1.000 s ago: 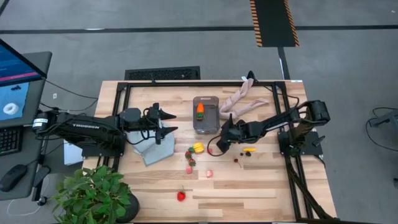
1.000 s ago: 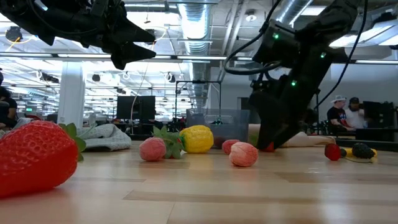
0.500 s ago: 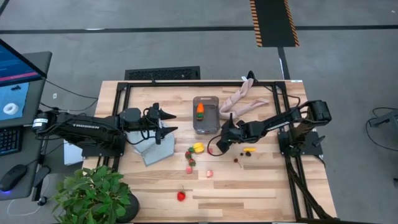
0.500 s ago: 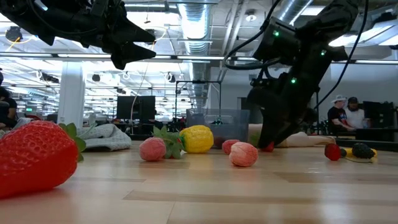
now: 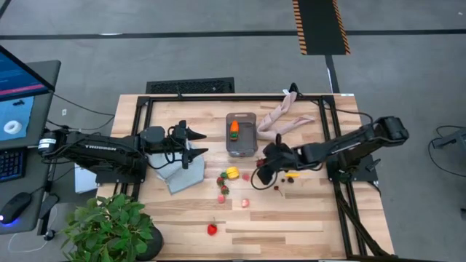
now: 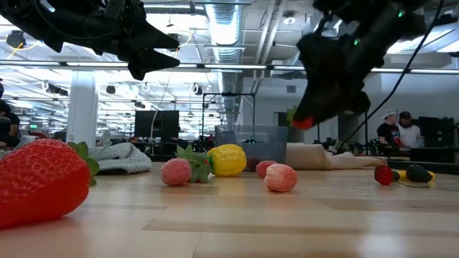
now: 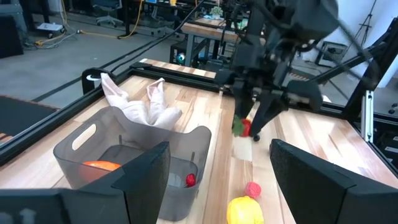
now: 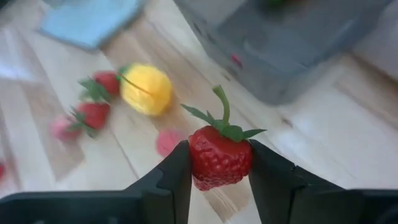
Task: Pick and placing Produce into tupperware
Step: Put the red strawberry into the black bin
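The wooden table (image 5: 291, 218) carries the tupperware (image 5: 241, 134). Beside the tupperware lie a beige limp object (image 5: 280, 116) and a grey-blue cloth (image 5: 175, 171); in front of it lie a lemon (image 5: 231, 172), strawberries (image 5: 212, 229) and a banana (image 5: 292, 175).

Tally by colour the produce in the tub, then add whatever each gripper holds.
Orange carrot in tupperware: 1
Red berry in tupperware: 1
Red strawberry in right gripper: 1
Left gripper, open: 0
Total: 3
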Available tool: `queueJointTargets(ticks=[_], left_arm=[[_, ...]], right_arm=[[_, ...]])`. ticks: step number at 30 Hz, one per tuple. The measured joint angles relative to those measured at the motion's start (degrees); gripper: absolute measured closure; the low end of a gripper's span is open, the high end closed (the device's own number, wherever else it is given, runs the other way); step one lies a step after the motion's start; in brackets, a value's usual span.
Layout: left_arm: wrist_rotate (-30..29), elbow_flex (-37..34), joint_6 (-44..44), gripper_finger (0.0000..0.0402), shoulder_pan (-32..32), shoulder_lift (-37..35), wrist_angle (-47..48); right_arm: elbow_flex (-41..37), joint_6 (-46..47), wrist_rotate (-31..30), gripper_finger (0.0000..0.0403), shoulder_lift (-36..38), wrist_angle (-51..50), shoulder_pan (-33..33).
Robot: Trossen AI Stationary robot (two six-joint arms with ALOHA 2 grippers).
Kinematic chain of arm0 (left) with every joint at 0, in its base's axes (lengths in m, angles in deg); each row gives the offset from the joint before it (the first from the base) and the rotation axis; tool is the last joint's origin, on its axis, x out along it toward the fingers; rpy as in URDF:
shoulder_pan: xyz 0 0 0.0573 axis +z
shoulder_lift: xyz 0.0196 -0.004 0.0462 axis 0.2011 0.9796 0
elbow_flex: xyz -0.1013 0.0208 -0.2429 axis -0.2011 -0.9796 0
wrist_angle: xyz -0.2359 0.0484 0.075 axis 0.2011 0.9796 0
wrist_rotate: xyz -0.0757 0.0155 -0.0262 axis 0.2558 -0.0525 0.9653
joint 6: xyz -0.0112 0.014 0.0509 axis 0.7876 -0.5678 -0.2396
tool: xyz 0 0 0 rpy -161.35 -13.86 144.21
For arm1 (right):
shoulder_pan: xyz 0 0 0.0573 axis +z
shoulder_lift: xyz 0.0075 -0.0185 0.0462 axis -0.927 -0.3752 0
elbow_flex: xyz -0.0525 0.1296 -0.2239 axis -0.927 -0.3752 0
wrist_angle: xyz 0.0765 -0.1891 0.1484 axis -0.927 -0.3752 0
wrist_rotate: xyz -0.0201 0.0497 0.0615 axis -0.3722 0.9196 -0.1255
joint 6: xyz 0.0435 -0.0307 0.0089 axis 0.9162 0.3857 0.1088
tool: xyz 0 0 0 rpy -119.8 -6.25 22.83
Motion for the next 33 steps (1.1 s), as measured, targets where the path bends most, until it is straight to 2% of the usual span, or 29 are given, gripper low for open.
queueJointTargets(ticks=[5,12,20,26,33], left_arm=[[0.0,0.0,0.0,0.0135,0.02,0.0,-0.87],[0.0,0.0,-0.02,0.0135,0.0,0.0,-1.27],[0.0,0.0,-0.26,0.0135,0.0,0.0,-0.78],[0.0,0.0,-0.24,0.0135,0.0,0.0,-0.94],[0.0,0.0,-0.22,0.0135,0.0,0.0,-0.83]], right_arm=[[3.11,-4.79,0.04,0.0236,0.51,-0.16,-3.22],[8.91,-13.34,1.14,0.0251,-2.81,-0.11,-10.87],[9.49,-17.07,6.7,0.0195,-3.07,-0.19,-19.8],[9.49,-18.76,8.47,0.0226,-3.73,1.86,-21.24],[9.49,-19.75,8.25,0.0267,-3.7,0.72,-18.25]])
